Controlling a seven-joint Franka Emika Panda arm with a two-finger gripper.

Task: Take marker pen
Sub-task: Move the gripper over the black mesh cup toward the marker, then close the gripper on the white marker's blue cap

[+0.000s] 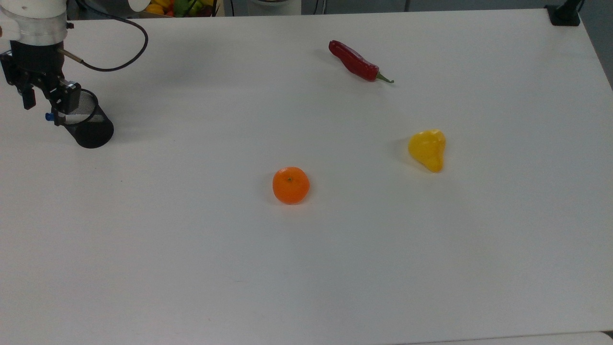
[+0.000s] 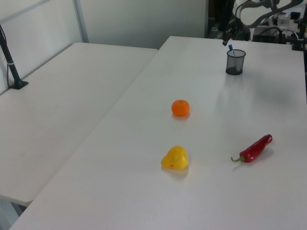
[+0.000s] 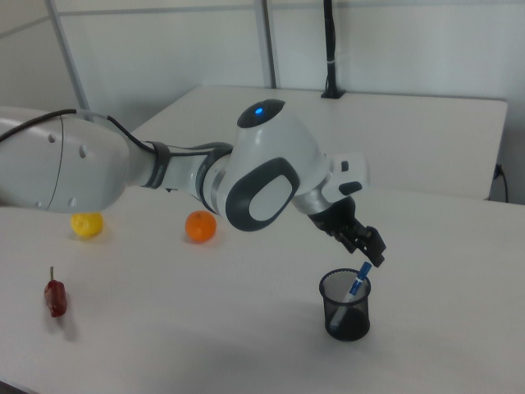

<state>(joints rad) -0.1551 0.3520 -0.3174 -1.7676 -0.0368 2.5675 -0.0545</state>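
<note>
Over the black mesh pen cup, at the rim side toward the top view's left, hung the gripper, its two black fingers spread apart with a gap between them and nothing held. The marker pen stood inside the cup, leaning on the rim, its blue cap poking out above the mesh; in the top view only a small blue bit of it showed beside the cup's rim, between the fingers and just below them. In the right view the gripper sat just above the cap's tip, close to it, though whether it touched could not be told. In the left view the pen's blue tip rose from the cup, with the gripper just above it toward the left view's left. The cup stood upright on the white table. Well apart from the cup, toward the top view's right, lay an orange, farther off a yellow pepper, and, up from those, a red chili with a green stem. A black cable looped across the table from the arm near the cup. Beyond the table's far edge from the cup sat a container of mixed fruit.
</note>
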